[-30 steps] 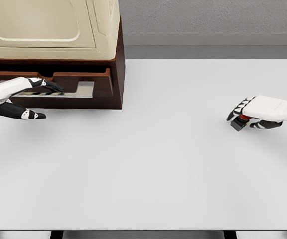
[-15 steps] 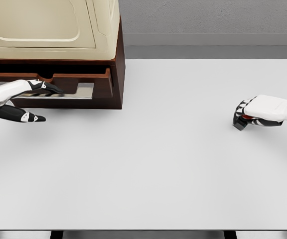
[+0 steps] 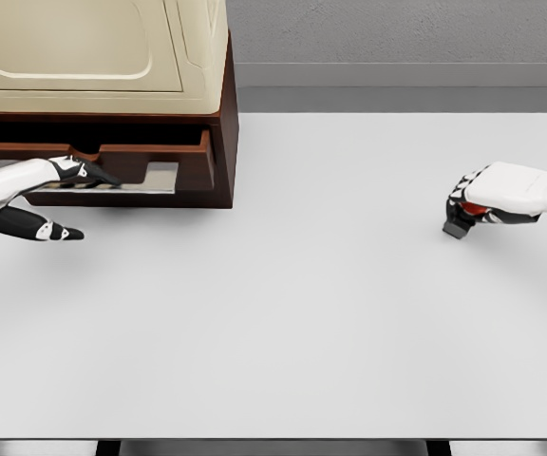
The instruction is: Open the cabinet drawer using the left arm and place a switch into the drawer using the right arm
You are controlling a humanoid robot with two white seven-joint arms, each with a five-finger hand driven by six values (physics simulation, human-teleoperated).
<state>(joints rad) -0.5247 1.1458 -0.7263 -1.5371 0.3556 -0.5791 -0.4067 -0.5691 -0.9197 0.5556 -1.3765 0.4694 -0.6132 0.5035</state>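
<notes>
Gripping a small dark grey switch with a red top (image 3: 462, 219), the right hand (image 3: 495, 199) is sitting at the right edge of the head view, its fingers (image 3: 463, 195) curled down over the part; the switch's grey base is poking out below the hand, and I can't tell whether it's resting on the white worktop (image 3: 330, 304) or just above it. That puts the switch well apart from the dark brown wooden cabinet (image 3: 218, 142), which is standing at the far left corner of the worktop with a cream-coloured appliance (image 3: 93, 47) sitting on top. The cabinet's brown drawer (image 3: 155, 157) is standing partly pulled out, with a pale panel showing on the outside of its front. The left hand (image 3: 50, 195) is reaching in from the left edge, upper fingers (image 3: 88, 172) extended against the drawer front, thumb hanging lower over the worktop; a firm grip on the drawer can't be confirmed from this angle.
</notes>
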